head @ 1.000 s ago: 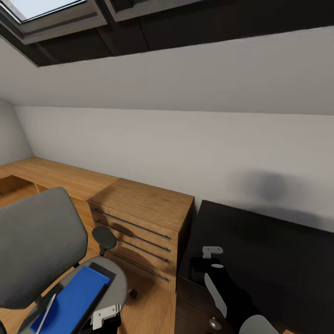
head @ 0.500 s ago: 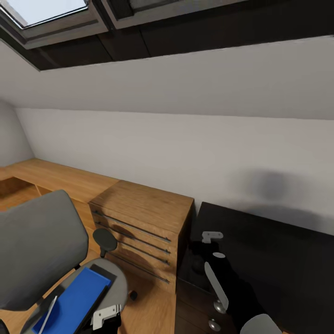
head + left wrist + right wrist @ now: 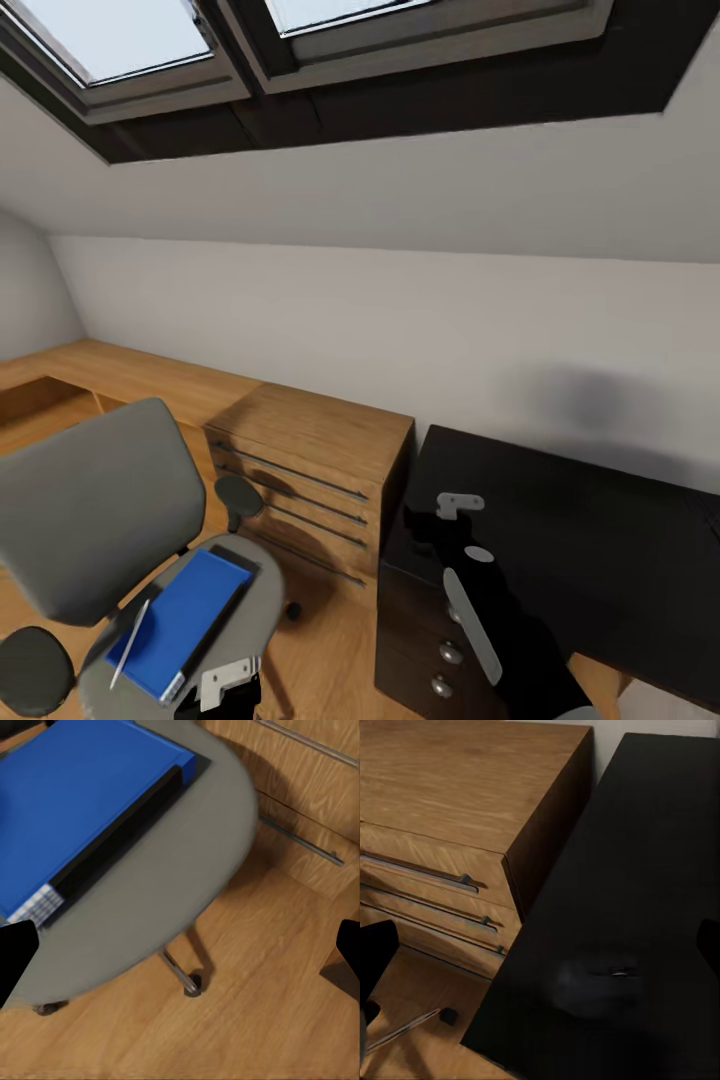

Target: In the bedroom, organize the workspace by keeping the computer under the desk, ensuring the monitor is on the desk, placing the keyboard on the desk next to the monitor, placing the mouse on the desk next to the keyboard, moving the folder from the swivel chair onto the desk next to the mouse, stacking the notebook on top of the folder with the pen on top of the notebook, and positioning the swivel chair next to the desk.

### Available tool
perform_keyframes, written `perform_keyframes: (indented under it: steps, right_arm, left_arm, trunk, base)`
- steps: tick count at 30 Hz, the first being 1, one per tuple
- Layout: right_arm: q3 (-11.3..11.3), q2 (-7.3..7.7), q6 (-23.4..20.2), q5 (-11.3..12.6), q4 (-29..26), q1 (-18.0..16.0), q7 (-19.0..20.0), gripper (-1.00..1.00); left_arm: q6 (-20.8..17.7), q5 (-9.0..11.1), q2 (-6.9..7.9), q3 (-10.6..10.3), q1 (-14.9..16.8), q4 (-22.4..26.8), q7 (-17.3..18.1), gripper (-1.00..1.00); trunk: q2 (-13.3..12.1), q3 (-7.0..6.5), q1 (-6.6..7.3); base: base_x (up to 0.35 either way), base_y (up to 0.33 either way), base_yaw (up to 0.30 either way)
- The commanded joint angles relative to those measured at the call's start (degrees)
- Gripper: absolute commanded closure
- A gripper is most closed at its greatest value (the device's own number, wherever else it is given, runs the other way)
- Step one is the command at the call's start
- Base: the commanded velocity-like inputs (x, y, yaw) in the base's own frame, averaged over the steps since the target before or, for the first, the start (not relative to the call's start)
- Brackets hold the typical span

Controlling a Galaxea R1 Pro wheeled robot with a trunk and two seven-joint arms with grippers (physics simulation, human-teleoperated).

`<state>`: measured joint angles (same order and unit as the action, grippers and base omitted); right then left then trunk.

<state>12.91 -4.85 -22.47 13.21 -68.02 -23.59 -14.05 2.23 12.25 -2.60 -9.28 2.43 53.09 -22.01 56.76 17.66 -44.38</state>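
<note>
No writing or brand was legible anywhere. The blue folder (image 3: 178, 622) lay on the seat of the swivel chair (image 3: 95, 510), with the dark notebook (image 3: 120, 836) under it along one edge and the pen (image 3: 130, 644) resting on top. The left end effector (image 3: 230, 680) hung beside the seat's front rim, fingers spread wide. The right end effector (image 3: 457, 505) hovered over the black counter (image 3: 590, 560) near its left end, also wide. Bare wood floor (image 3: 262, 1005) separated chair, wooden drawer chest (image 3: 310, 470) and counter.
</note>
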Motion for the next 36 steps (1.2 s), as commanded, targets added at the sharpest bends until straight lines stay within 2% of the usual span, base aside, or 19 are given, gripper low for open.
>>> perform_keyframes:
  steps: [1, 3, 8, 19, 27, 36]
  right_arm:
    - [0.11, 0.02, -0.16, 0.84, -0.20, 0.01, -0.54, -1.00]
    - [0.06, 0.14, 0.06, 1.53, -0.84, 0.60, -0.54, -1.00]
    - [0.02, 0.24, 0.23, 1.55, -0.91, 0.70, -0.54, -1.00]
    - [0.01, 0.28, 0.31, 1.56, -0.85, 0.74, -0.46, -1.00]
    - [0.05, 0.17, 0.33, 1.56, -0.66, 0.74, -0.46, -1.00]
    - [0.02, 0.07, 0.33, 1.48, -0.61, 0.74, -0.55, -1.00]
  left_arm:
    - [0.23, 0.62, 0.04, -0.21, 0.03, 0.02, -0.34, -1.00]
    - [0.15, 0.65, 0.05, -0.18, 0.03, -0.03, -0.36, -1.00]
    - [-0.70, 0.66, 0.05, -0.14, 0.03, -0.08, -0.32, -1.00]
    - [-1.74, 0.67, 0.05, -0.12, 0.03, -0.16, -0.31, -1.00]
    - [-1.60, 0.60, 0.07, -0.12, 0.03, -0.10, -0.31, -1.00]
    - [-1.41, 0.60, 0.14, -0.12, 0.03, -0.09, -0.31, -1.00]
  trunk:
    - [-0.36, -0.11, 0.26]
    - [-1.17, -0.47, 0.70]
    - [-3.17, -1.46, 1.80]
    - [-7.58, -3.72, 4.21]
    - [-7.58, -3.38, 4.21]
    - [-7.58, -2.61, 4.21]
  base:
    - [-0.336, 0.000, 0.000]
    - [-0.339, 0.000, -0.004]
    - [-0.341, 0.000, -0.111]
    - [-0.306, 0.000, -0.230]
    - [-0.049, 0.000, -0.203]
    - [-0.132, 0.010, -0.040]
